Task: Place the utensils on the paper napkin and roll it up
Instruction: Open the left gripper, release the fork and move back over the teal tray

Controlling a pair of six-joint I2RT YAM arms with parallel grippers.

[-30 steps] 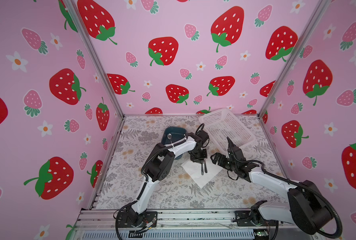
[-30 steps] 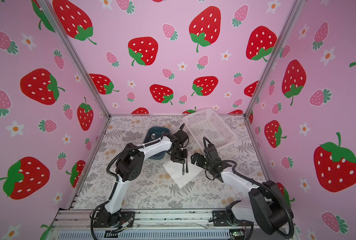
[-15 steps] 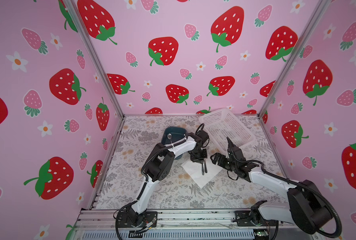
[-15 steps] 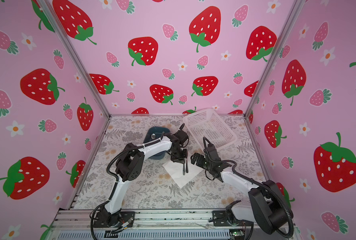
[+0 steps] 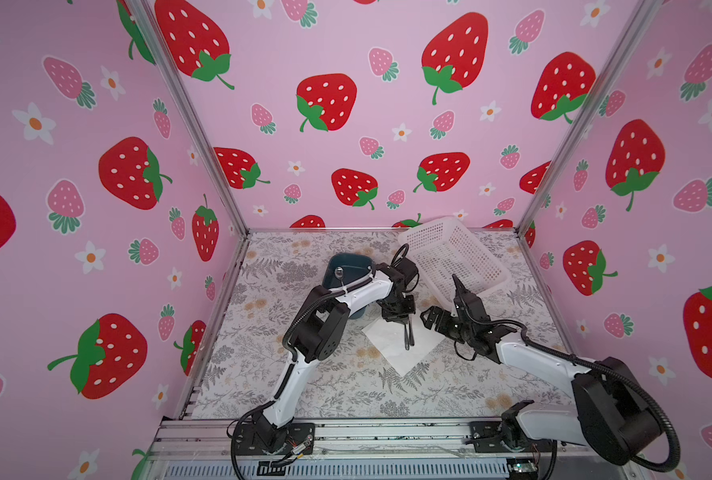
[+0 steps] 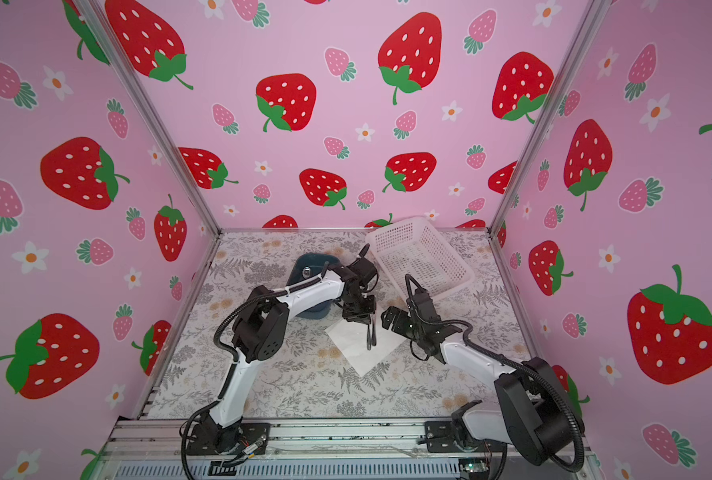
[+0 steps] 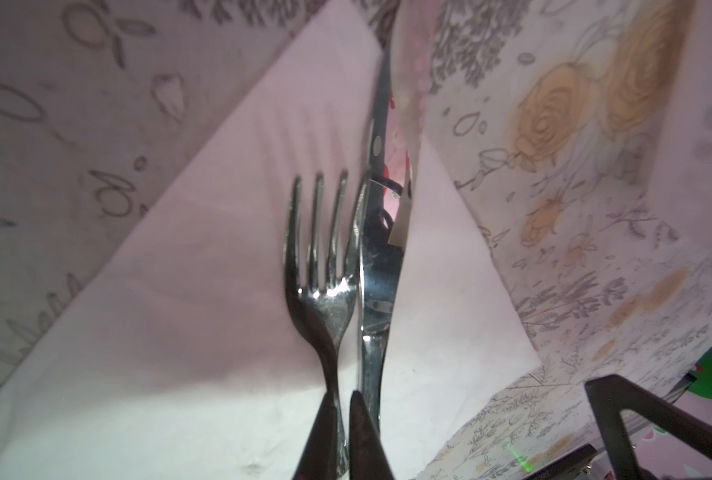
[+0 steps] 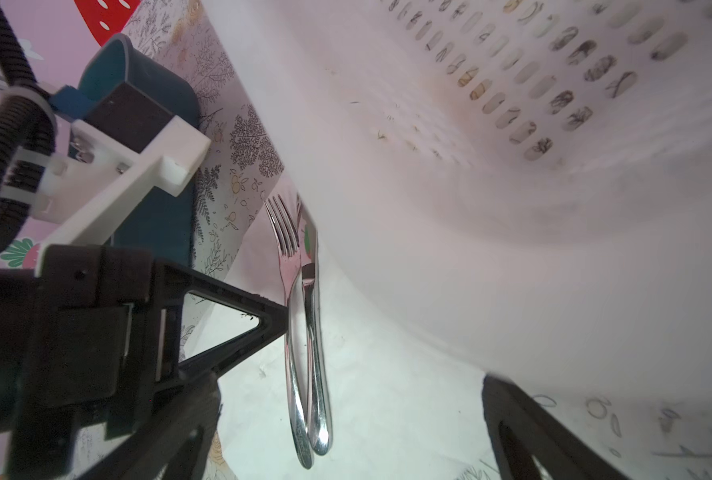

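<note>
Table-setting trial on the grey floral-print worktop (image 5: 304, 386): the left gripper (image 7: 343, 401), jaws pinched almost fully together, clamps only a slim silver metal fork (image 7: 320, 291), beside a loose silver metal knife (image 7: 374, 266), over the middle of the thin white square paper napkin (image 5: 387, 351), which lies cornerwise near the worktop's centre. The fork's tines throw a shadow on the paper, so that end rides clear of it; whether the handle ends touch cannot be told. A shiny silver spoon (image 5: 339, 273) sits apart in the dark blue plastic tub (image 5: 356, 259) toward the far edge. The right gripper (image 5: 441, 305), jaws spread wide and empty, hangs at the napkin's right corner, close beneath the white perforated plastic basket (image 5: 458, 253) tilted in the far right corner. The risks look plain: the one piece in the pinch may twist or slip; a release from height could skid it off centre; nothing pins the light sheet, so departing fingers might drag it.
</note>
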